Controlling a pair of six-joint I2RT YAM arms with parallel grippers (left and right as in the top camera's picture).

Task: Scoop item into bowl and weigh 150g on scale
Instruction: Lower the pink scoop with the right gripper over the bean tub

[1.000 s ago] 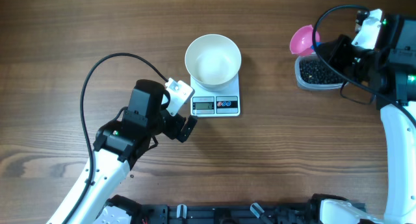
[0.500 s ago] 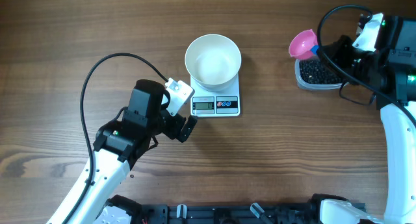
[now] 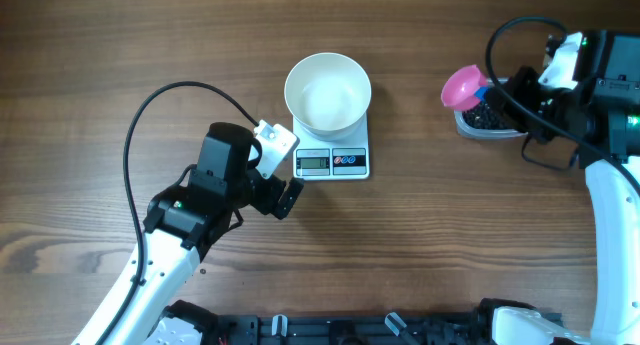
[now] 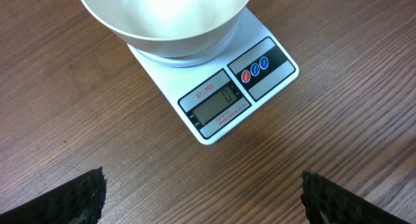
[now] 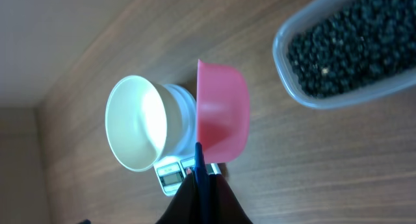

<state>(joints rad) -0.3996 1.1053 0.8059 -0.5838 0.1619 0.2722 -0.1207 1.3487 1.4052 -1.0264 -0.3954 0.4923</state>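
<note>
Empty white bowl (image 3: 328,90) sits on scale (image 3: 333,161); only left wrist shows display (image 4: 218,104) reading 0. Right tool (image 5: 201,178) clamps pink scoop (image 5: 223,113); left tool (image 4: 205,201) spread wide.

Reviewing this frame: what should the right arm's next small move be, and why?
Probably lower and tip the pink scoop into the beans in the clear tub. The right gripper is shut on the scoop's handle. The scoop looks empty and sits at the tub's edge, the white bowl on the scale is empty, and the display reads zero.
</note>
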